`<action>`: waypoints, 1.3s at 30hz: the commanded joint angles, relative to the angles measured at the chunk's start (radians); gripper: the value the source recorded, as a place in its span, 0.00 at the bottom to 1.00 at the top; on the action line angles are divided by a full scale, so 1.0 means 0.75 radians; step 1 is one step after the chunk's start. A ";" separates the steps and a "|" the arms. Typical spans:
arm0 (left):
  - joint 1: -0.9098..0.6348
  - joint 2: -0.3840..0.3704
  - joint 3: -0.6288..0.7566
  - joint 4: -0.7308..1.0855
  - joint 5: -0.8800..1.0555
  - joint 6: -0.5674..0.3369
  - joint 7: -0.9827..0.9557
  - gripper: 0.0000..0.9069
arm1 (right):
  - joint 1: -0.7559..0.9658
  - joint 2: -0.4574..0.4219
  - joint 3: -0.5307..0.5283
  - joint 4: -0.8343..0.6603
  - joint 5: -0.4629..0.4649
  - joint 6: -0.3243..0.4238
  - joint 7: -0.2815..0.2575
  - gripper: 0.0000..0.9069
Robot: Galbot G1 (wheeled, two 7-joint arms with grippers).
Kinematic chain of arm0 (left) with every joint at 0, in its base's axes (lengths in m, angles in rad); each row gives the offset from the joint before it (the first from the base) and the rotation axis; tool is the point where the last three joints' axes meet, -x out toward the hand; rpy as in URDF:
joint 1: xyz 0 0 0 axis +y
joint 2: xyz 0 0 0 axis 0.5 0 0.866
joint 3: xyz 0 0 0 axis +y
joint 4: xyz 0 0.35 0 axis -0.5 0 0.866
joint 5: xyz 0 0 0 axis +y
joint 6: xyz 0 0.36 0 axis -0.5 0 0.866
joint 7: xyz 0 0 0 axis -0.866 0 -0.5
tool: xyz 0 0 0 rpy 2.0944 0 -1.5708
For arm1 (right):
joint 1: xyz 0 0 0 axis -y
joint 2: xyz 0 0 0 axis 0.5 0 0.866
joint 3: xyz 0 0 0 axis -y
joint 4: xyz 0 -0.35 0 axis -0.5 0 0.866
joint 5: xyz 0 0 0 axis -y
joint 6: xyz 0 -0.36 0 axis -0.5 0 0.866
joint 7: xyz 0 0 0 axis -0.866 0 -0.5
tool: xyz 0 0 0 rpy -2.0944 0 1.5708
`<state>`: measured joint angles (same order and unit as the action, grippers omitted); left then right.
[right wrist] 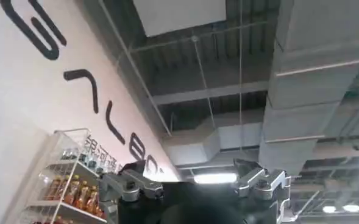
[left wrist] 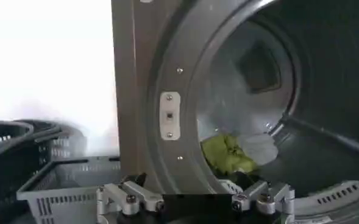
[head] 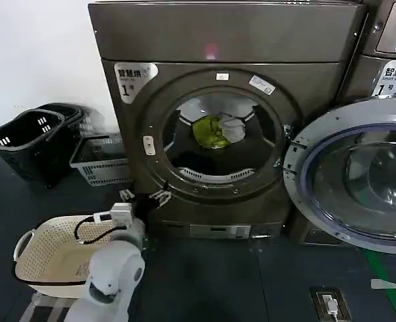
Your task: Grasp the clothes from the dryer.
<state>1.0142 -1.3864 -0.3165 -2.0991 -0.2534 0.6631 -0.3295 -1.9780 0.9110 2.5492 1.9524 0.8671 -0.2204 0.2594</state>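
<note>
Currently the left gripper (head: 152, 198) sits low in front of the dryer (head: 225, 114), just outside the lower-left edge of the round opening, fingers spread apart with nothing between them. In the left wrist view the same gripper (left wrist: 194, 201) shows both fingertips wide apart, pointing into the drum.

Clothes (head: 216, 131) lie inside the drum, toward the back: a yellow-green bundle with a pale grey-white piece against its right side. From the head view they sit above and to the right of the left gripper, well apart from it, deeper in the drum. Left wrist view puts the clothes (left wrist: 231, 153) just past the door rim, ahead of the fingertips, no contact.

Dryer door (head: 359, 178) is swung fully open to the right, glass facing out.

Right gripper (right wrist: 194, 185) is aimed up at a ceiling with ducts and a wall with shelves of bottles; fingers apart, nothing held.

White basket (head: 57, 251) stands on the floor at lower left beside the left arm. Black baskets (head: 30, 137) and a grey crate (head: 101, 161) sit left of the dryer.
</note>
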 commanded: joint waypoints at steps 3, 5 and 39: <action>-0.003 0.001 -0.002 0.000 0.000 0.000 0.002 1.00 | 0.000 0.000 0.000 -0.002 0.001 0.006 -0.004 1.00; -0.003 0.001 -0.001 0.003 0.000 0.001 0.003 1.00 | 0.001 -0.001 0.000 -0.002 0.000 0.007 -0.006 1.00; -0.005 -0.010 0.003 0.011 0.004 0.000 0.006 1.00 | 0.002 -0.008 -0.001 -0.001 0.000 0.015 -0.020 1.00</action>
<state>1.0098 -1.3947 -0.3144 -2.0920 -0.2507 0.6634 -0.3251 -1.9764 0.9046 2.5483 1.9510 0.8664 -0.2099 0.2434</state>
